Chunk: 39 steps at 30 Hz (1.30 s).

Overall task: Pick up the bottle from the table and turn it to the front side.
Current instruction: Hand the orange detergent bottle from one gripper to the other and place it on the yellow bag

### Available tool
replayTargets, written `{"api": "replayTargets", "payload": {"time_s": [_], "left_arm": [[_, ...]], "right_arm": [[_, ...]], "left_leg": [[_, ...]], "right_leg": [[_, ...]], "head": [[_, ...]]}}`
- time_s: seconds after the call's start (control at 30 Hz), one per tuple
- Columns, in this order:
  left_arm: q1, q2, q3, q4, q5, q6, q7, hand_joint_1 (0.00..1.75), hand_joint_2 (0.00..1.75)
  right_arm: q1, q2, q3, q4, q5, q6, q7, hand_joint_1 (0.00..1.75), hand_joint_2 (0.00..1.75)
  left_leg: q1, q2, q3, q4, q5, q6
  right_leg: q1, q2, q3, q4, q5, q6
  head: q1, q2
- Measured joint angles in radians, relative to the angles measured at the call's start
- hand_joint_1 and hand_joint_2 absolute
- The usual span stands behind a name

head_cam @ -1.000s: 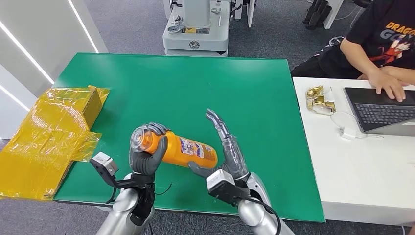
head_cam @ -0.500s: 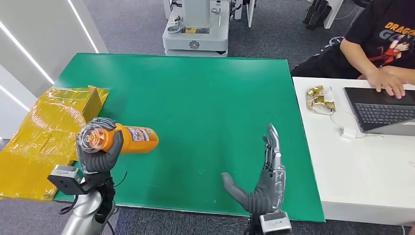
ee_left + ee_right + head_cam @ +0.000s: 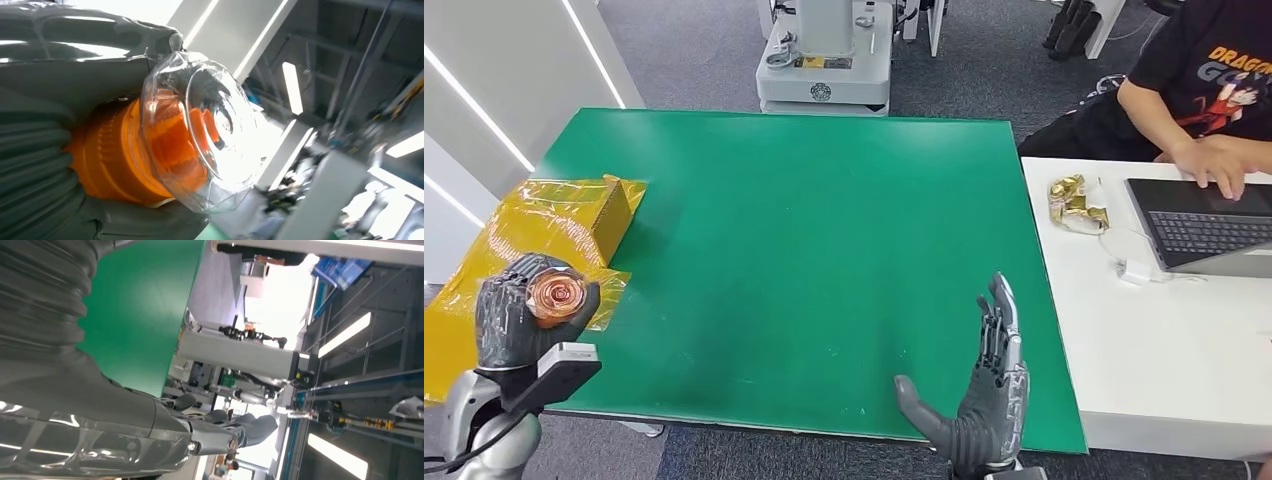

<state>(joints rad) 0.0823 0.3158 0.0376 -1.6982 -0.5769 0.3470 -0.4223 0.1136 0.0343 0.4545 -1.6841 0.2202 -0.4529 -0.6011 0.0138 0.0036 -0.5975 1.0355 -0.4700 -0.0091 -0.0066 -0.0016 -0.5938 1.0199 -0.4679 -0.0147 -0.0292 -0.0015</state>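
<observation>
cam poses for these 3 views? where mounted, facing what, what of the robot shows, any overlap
Head view: high on the body, looking forward and down at the green table; both arms enter from below, left robot hand and right robot hand.
Left wrist view: behind the left robot hand, facing the bottle it grips.
Right wrist view: behind the right robot hand, facing along the table into the room.
Shared: bottle, table.

- The body and label of the bottle [image 3: 557, 295] are hidden behind its cap and the fingers of the left hand [image 3: 519, 325] wrapped around it.
- The wrist below the right hand [image 3: 984, 400] is cut off by the picture's edge.
</observation>
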Motion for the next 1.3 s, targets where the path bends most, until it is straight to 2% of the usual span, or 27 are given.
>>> {"api": "replayTargets", "payload": {"time_s": [0.1,0.3,0.5,0.67,0.9,1.0,1.3], "left_arm": [[0.017,0.029,0.041,-0.001,-0.084,-0.032,0.051,1.75,1.75],[0.041,0.083,0.071,0.000,-0.189,-0.086,0.079,1.75,1.75],[0.027,0.142,0.069,0.040,-0.276,-0.145,0.071,1.75,1.75],[-0.018,0.205,0.049,0.140,-0.318,-0.199,0.020,1.75,1.75],[-0.105,0.312,-0.025,0.293,-0.359,-0.247,-0.045,1.75,1.75],[-0.152,0.344,-0.071,0.360,-0.398,-0.261,-0.059,1.75,1.75],[-0.376,0.358,-0.266,0.610,-0.475,-0.262,-0.103,1.75,1.75]], "right_arm": [[0.009,0.003,-0.006,-0.010,0.004,0.020,0.004,0.00,1.75],[0.021,0.019,-0.020,-0.022,0.014,0.064,0.016,0.00,1.75],[0.023,0.032,-0.032,-0.022,0.016,0.083,0.017,0.00,1.75],[0.028,0.036,-0.037,-0.022,0.020,0.101,0.017,0.00,1.75],[0.028,0.039,-0.042,-0.022,0.017,0.132,0.025,0.00,1.75],[0.028,0.041,-0.044,-0.022,0.017,0.135,0.025,0.00,1.75],[0.027,0.046,-0.047,-0.030,0.043,0.130,0.044,0.00,1.75]], "left_leg": [[0.000,0.000,0.000,0.000,0.000,0.000],[0.000,0.000,0.000,0.000,0.000,0.000],[0.000,0.000,0.000,0.000,0.000,0.000],[0.001,0.001,0.000,0.000,0.000,0.000],[0.001,0.000,0.000,0.000,0.001,-0.001],[0.001,0.000,0.000,0.000,0.001,-0.001],[0.001,0.000,0.000,0.000,0.001,-0.001]], "right_leg": [[0.000,0.000,0.000,0.000,0.000,0.000],[0.000,0.000,0.000,0.000,0.000,0.000],[0.000,0.000,0.000,0.000,0.000,0.000],[0.000,0.001,0.000,0.000,0.001,-0.001],[0.000,0.001,0.000,0.000,0.001,-0.001],[0.000,0.001,0.000,0.000,0.001,-0.001],[0.000,0.000,0.000,0.000,0.001,-0.001]], "head": [[0.000,0.000],[0.000,0.000],[0.000,0.000],[0.000,0.000],[0.000,0.000],[0.000,0.000],[0.000,0.000]]}}
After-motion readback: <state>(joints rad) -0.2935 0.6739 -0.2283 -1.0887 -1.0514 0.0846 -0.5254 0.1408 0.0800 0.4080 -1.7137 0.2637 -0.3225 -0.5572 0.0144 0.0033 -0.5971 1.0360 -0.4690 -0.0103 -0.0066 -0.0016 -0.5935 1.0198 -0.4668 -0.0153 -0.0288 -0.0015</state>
